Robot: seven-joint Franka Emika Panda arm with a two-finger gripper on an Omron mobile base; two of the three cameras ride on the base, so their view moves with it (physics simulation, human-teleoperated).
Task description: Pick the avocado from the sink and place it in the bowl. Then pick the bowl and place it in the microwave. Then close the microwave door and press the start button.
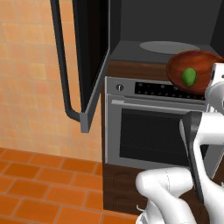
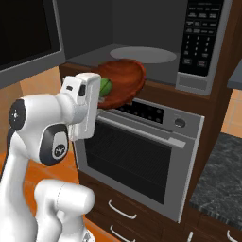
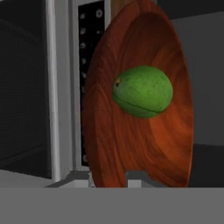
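My gripper (image 3: 111, 178) is shut on the near rim of the reddish-brown bowl (image 3: 144, 131), one finger on each side of the rim. The green avocado (image 3: 143, 92) lies inside the bowl. The bowl (image 1: 194, 70) hangs tilted in the air just in front of the microwave's open cavity (image 1: 162, 22), above the oven's control strip, with the avocado (image 1: 189, 76) in it. From the right, the bowl (image 2: 124, 81) and avocado (image 2: 106, 86) are partly hidden behind my hand. The microwave door (image 1: 94, 57) stands swung wide open to the left, bar handle (image 1: 61, 61) outward.
A grey round turntable (image 1: 168, 47) lies on the microwave floor. The microwave's keypad panel (image 2: 201, 42) is right of the cavity. Below is the steel oven (image 1: 153, 131) with its handle. A dark stone counter (image 2: 220, 175) lies at the far right, and orange tiles cover the floor.
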